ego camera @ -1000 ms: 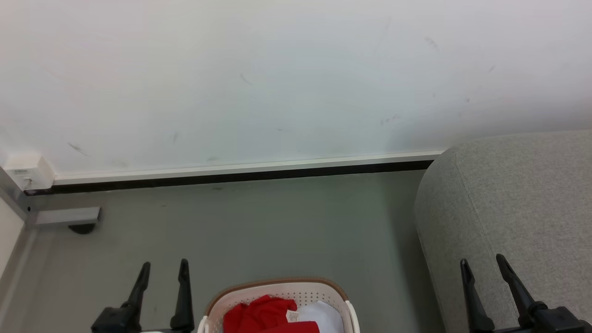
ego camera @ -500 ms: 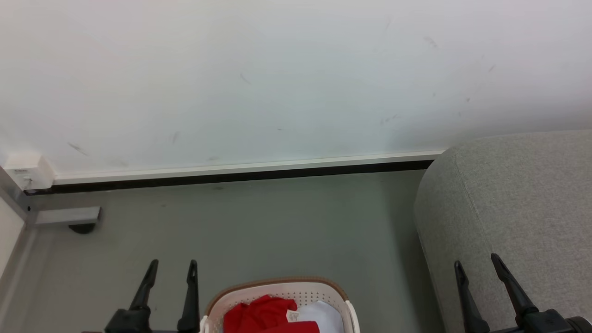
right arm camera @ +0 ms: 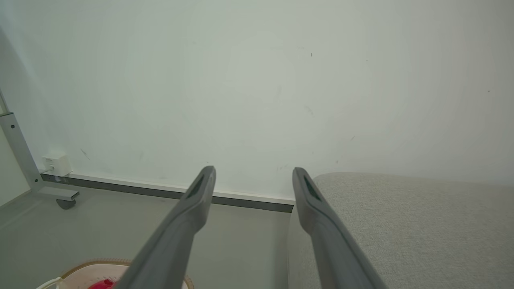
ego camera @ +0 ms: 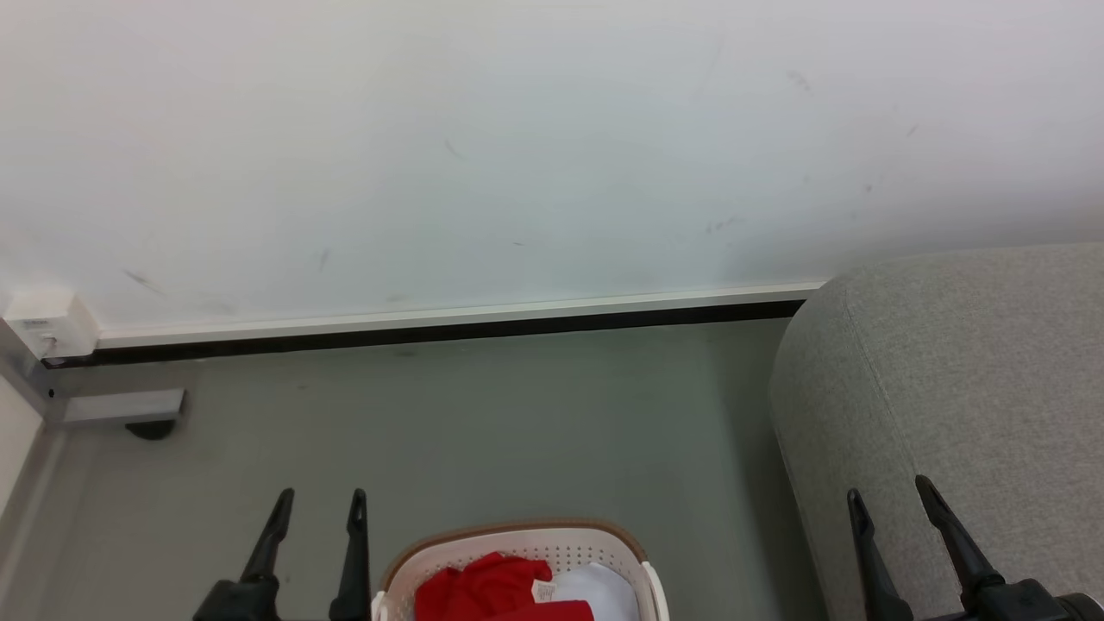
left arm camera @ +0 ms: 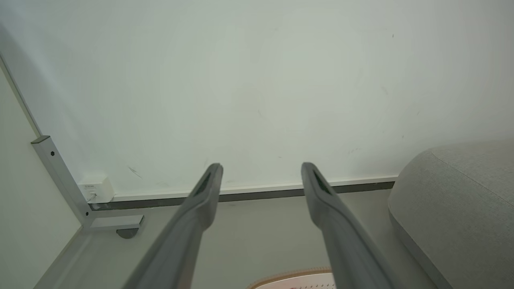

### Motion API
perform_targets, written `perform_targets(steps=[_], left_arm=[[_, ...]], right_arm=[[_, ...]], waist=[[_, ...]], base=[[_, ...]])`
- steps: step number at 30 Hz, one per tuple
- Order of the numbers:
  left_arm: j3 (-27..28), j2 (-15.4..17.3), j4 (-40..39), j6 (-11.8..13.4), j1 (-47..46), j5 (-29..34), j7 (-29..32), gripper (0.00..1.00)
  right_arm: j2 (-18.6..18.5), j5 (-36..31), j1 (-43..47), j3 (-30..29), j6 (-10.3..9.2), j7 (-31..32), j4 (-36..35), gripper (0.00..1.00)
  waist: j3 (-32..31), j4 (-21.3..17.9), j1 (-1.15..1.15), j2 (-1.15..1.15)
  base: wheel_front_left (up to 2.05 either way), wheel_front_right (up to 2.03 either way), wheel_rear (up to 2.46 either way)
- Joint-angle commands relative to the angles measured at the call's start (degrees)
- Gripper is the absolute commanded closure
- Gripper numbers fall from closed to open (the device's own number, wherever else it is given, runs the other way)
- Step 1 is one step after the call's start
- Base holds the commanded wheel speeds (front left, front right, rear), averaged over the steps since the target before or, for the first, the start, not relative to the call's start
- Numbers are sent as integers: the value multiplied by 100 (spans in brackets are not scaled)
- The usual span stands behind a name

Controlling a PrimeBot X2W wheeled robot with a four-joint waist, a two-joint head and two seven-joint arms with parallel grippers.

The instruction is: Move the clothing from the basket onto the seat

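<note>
The cream basket (ego camera: 517,542) with its brown rim sits on the floor at the bottom centre of the head view, cut off by the frame edge. Red clothing (ego camera: 479,586) with a small white label lies bunched in it beside a white panel (ego camera: 604,588). My left gripper (ego camera: 319,498) hangs open just left of the basket, holding nothing. My right gripper (ego camera: 888,492) is open in front of the grey seat (ego camera: 966,371) at the right. The basket rim (left arm camera: 293,277) shows low in the left wrist view, and the basket (right arm camera: 96,271) with a bit of red clothing (right arm camera: 102,284) in the right wrist view.
A white wall with a dark baseboard (ego camera: 431,332) runs behind the grey floor (ego camera: 483,423). A metal frame leg (ego camera: 121,407) with a caster and a white box (ego camera: 47,323) stand at the far left. Open floor lies between basket and wall.
My left gripper has shifted right, closer to the basket. The right gripper has moved slightly left. The view has barely changed.
</note>
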Motion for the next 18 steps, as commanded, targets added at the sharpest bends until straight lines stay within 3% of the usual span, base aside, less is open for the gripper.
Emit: perform_targets(steps=[1, 10, 18], left_arm=[[13, 15, 0, -17, 41, -74, -4, 0], [-69, 6, 23, -120, -63, -120, -4, 0], [-340, 3, 272, -446, -451, -94, -4, 0]], right_arm=[[0, 14, 53, -3, -12, 2, 4, 0], [1, 34, -65, 11, -12, 2, -29, 0], [1, 31, -280, 110, -12, 2, -77, 0]], waist=[[7, -7, 0, 0], [86, -72, 0, 0], [361, -247, 0, 0]], base=[[0, 0, 0], [0, 0, 0], [0, 0, 0]])
